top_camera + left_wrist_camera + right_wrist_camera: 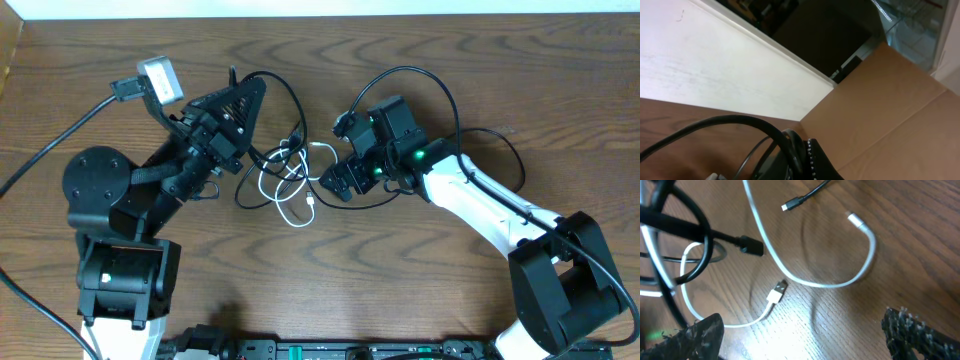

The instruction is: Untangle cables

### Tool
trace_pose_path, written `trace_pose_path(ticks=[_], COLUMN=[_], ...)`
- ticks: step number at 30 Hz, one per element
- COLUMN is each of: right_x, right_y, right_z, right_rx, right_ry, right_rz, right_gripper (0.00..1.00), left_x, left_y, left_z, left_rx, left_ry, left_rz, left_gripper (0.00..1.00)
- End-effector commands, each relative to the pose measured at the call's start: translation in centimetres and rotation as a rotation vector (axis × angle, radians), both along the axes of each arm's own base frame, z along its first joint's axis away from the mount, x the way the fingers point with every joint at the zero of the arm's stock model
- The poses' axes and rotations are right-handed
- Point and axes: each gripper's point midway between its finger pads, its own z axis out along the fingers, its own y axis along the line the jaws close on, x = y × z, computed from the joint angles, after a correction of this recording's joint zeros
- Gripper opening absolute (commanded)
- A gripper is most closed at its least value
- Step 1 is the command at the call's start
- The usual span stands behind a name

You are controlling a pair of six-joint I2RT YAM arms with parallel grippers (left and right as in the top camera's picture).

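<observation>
wood-grain table (480,60) overhead: the cables (285,180) lie knotted between the left tool (245,100), pressed together, and the right tool (333,183). left wrist: pale wall (715,65), cardboard panel (890,110), a black cord (740,122) arcing beside the tool; pinched or not, i cannot tell. right wrist: tool spread wide above the white cable (805,280); best to close on one free run just below it, clear of the black loops (695,240).

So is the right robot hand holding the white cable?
No, the thin white cable lies loose on the brown wooden table, and the black right fingers stand wide open, not pinching it.
</observation>
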Motion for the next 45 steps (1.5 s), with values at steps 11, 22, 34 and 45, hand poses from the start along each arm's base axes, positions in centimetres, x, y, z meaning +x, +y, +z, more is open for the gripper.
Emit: trace_pose_path(ticks=[11,22,34,45], right_x=[-3.7,-2.7,-1.5,-1.1], right_y=[1.9,1.4,3.2,4.4], right_z=[0.9,-0.8,-2.2,-3.9], right_rx=[0.078,-0.011,0.042,0.062], right_ry=[0.02,-0.021,-0.035,-0.019], right_rz=[0.241,0.202,0.2,0.18], right_gripper=[0.99,0.99,0.99,0.99], left_x=[0.8,0.2,-0.5,-1.0], left_y=[0.0,0.0,0.0,0.1], left_z=[0.8,2.4,3.3,4.0], left_rx=[0.042,-0.005,-0.021,-0.035], left_ry=[-0.071,-0.107,-0.136,-0.152], left_rz=[0.016,0.007,0.001,-0.001], left_gripper=[0.08,0.08,0.08,0.08])
